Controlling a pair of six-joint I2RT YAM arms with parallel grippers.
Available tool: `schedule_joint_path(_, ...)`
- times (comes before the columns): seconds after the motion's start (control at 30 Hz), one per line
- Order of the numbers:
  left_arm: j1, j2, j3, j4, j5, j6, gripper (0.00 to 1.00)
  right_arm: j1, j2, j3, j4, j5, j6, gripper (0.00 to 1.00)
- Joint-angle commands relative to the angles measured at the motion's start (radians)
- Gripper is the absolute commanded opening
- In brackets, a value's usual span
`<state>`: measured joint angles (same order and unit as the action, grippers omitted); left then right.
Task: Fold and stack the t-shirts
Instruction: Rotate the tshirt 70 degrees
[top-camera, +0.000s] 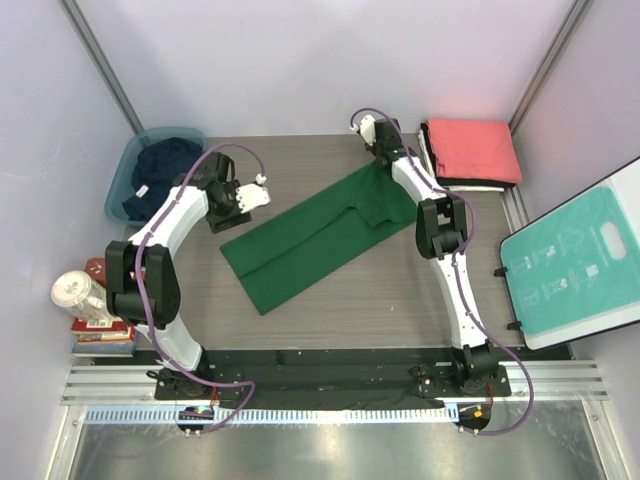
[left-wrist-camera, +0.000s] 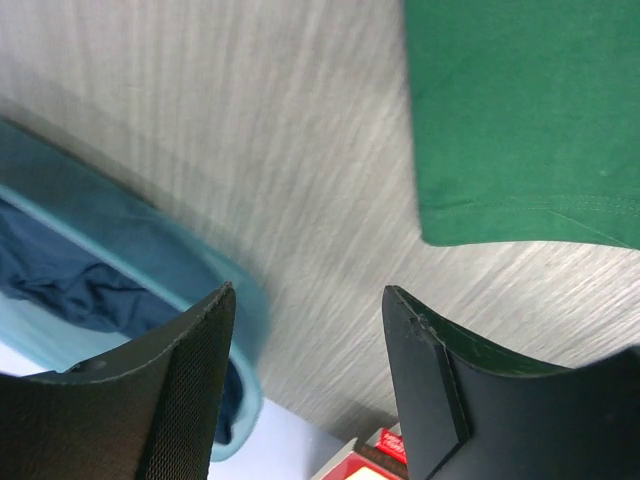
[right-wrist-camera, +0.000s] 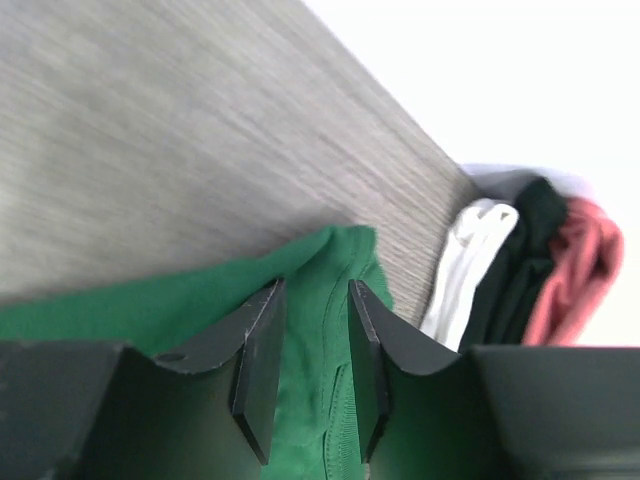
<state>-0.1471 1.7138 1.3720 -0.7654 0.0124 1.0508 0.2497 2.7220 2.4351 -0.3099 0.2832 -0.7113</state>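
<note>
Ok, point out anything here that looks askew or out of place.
The dark green cotton t-shirt lies slantwise across the grey table, a long half-folded strip, its far end between the right gripper's open fingers. A navy t-shirt sits crumpled in the teal plastic tub. The coral-red-topped folded stack looks tidy.

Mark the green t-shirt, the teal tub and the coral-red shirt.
green t-shirt (top-camera: 315, 240), top view, middle of cloth.
teal tub (top-camera: 120, 178), top view, left rim.
coral-red shirt (top-camera: 475, 148), top view, top face.
</note>
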Motion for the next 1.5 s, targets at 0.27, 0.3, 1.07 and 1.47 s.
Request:
schedule_joint_path(0.27, 0.029, -0.097, -0.099, 0.159, 0.020, -0.037, 0.61, 0.092, -0.456, -0.211, -0.184, -0.178, 0.176, 0.35)
schedule_joint_path(0.3, 0.035, -0.097, -0.093, 0.187, 0.040, -0.076, 0.59, 0.114, -0.496, -0.241, -0.230, -0.235, 0.176, 0.32)
schedule_joint_path(1.07, 0.093, -0.453, -0.057, 0.233, -0.041, -0.517, 0.00, 0.508, -0.137, -0.054, -0.416, -0.651, 0.285, 0.01)
schedule_joint_path(1.47, 0.095, -0.471, -0.005, 0.219, -0.015, -0.491, 0.00, 0.537, -0.387, -0.543, -0.449, -0.563, 0.224, 0.01)
